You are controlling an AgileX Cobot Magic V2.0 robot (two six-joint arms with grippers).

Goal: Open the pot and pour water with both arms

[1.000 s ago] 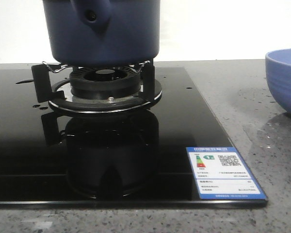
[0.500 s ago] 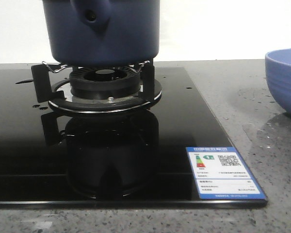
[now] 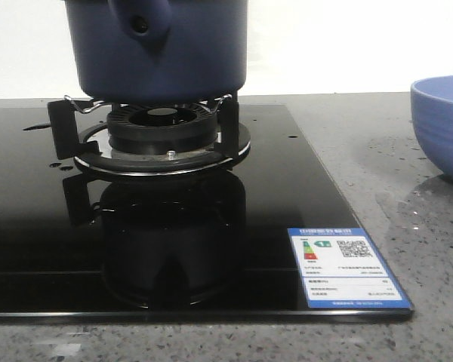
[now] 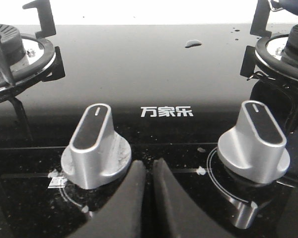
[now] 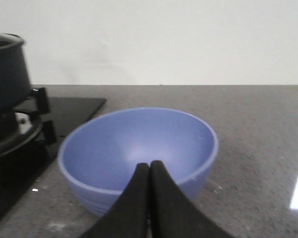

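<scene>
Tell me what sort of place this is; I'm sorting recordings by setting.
Probably a kitchen counter: a black glass gas hob with control knobs sits on grey speckled stone, with the pot on a burner and a blue bowl nearby.

Plain white wall [image 5: 188, 39] behind speckled grey countertop [image 5: 258, 129].

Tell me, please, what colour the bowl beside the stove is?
The bowl is light periwinkle blue, plain; the right wrist view shows it best.

left claw [image 4: 143, 171] closed, right claw [image 5: 149, 171] closed
</scene>
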